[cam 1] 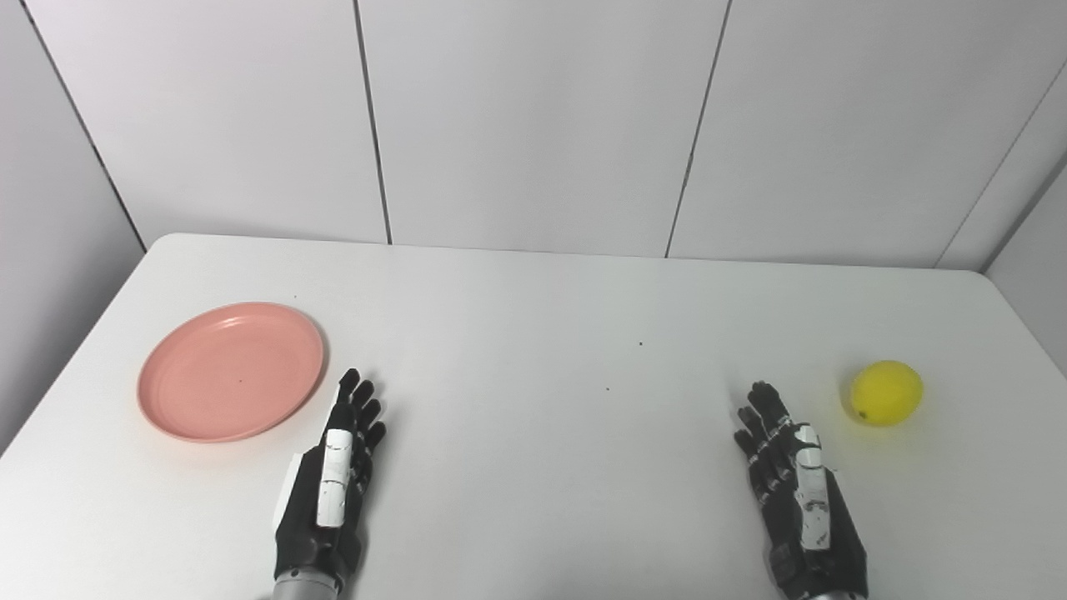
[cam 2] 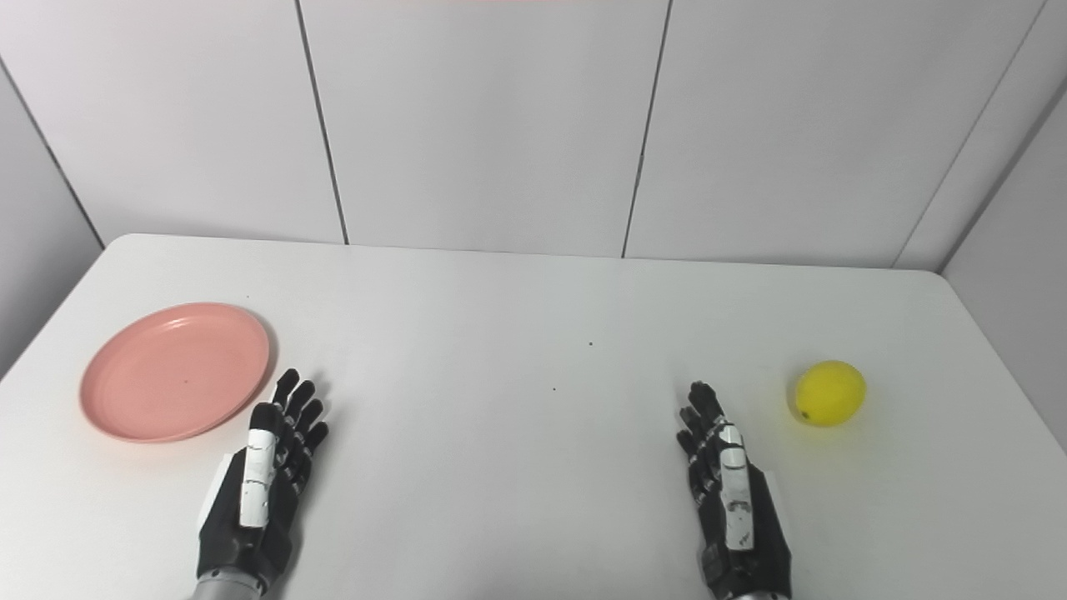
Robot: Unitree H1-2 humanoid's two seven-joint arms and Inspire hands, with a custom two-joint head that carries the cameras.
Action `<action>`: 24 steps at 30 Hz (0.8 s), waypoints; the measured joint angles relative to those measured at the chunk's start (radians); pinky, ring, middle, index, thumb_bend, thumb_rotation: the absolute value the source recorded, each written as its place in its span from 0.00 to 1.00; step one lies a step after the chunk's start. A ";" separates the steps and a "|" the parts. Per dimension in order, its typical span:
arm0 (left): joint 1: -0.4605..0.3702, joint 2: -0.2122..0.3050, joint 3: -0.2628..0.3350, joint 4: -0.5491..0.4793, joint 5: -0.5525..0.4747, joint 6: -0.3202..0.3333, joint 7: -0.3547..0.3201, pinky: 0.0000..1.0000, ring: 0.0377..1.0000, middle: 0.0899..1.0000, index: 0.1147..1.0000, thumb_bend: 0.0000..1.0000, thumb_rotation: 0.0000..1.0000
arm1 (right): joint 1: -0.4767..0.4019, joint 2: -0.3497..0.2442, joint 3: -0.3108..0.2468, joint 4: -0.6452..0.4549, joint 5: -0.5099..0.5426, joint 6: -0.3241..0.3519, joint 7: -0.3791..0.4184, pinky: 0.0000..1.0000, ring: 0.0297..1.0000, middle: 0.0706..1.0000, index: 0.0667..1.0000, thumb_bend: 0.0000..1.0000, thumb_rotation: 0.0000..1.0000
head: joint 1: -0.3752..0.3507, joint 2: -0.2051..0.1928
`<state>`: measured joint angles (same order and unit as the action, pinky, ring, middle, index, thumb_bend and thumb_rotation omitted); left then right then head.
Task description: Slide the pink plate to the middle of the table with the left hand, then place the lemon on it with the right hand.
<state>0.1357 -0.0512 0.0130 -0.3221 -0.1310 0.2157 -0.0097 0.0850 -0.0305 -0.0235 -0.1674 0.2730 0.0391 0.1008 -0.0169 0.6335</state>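
Because nothing has yet been moved, the white desk [cam 1: 533, 317] carries the pink plate [cam 1: 231, 371] far out on its left side and the lemon [cam 1: 886, 393] far right, its middle bare between them. Each lies just beyond its assigned hand: left hand [cam 1: 329, 492] and right hand [cam 1: 796, 492] rest flat, fingers extended and apart, holding nothing.

Plate [cam 1: 231, 372] sits on the counter [cam 1: 533, 300] at far left, lemon [cam 1: 886, 393] at far right, well apart. Left robot hand [cam 1: 329, 487] lies near the front edge, just right of the plate and nearer than it, not touching. Right robot hand [cam 1: 800, 492] lies near the front edge, left of the lemon, apart from it. Wall panels [cam 1: 533, 117] stand behind the counter.
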 measured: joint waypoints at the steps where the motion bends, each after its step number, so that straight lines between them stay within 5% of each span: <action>1: 0.000 0.000 0.000 0.000 0.000 0.000 0.000 1.00 1.00 1.00 1.00 0.79 0.95 | 0.000 0.000 0.000 0.000 0.000 0.000 0.000 1.00 0.98 0.97 0.91 0.79 0.96 | 0.000 0.002; 24: 0.000 0.000 0.000 0.000 0.000 0.002 0.000 1.00 1.00 1.00 1.00 0.79 0.94 | 0.000 -0.001 0.000 0.000 0.000 0.000 0.001 1.00 0.98 0.97 0.91 0.80 0.96 | -0.005 0.005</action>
<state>0.1358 -0.0511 0.0129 -0.3223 -0.1311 0.2173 -0.0097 0.0851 -0.0313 -0.0230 -0.1674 0.2728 0.0394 0.1019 -0.0215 0.6381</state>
